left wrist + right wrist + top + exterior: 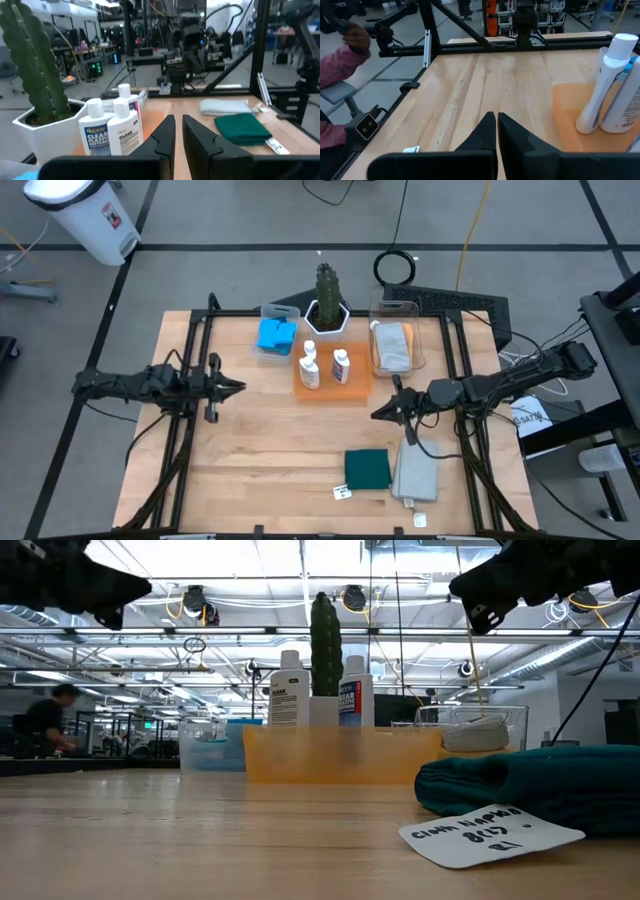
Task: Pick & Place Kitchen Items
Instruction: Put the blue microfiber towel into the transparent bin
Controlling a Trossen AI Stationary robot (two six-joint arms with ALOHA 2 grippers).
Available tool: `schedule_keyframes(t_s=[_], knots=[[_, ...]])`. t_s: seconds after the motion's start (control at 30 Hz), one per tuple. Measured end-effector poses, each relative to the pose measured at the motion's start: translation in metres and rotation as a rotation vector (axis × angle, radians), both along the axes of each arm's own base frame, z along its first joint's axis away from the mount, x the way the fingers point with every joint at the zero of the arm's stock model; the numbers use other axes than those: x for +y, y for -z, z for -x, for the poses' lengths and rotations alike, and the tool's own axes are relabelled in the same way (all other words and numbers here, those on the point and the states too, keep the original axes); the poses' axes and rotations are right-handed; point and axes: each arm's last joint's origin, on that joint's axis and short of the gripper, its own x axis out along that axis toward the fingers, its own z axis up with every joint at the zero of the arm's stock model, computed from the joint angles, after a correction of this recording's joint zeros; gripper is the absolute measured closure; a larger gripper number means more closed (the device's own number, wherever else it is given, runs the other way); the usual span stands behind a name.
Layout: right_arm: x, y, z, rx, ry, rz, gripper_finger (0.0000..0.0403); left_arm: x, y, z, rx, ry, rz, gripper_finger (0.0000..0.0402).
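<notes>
Three white labelled bottles (310,368) (341,365) stand on the flat orange tray (352,388). Blue sponges (276,335) lie in a clear bin. An orange and a grey cloth (393,345) lie in another clear bin. A dark green folded cloth (368,469) and a grey folded cloth (416,477) lie flat on the table near its near edge. My left gripper (238,388) hangs shut and empty above the table, left of the tray. My right gripper (378,413) hangs shut and empty just right of the tray's near corner, above bare wood.
A cactus in a white hexagonal pot (327,305) stands behind the tray. Paper tags (342,493) (418,520) lie by the two cloths. Dark frame bars (190,430) run along both table sides. A person's pink sleeve (340,60) shows beyond the table's near edge.
</notes>
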Motion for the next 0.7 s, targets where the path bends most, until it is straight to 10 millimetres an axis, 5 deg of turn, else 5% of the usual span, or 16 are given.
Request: schedule_keyframes(t_s=[0.37,0.7], knots=[[0.0,0.0,0.0,-0.002,-0.004,0.015,0.0403,0.0,0.032,-0.002,0.007,0.001,0.035,0.0364],[0.0,0.0,0.0,-0.015,-0.018,0.079,0.0403,0.003,0.038,-0.002,0.022,-0.104,0.017,0.0364]])
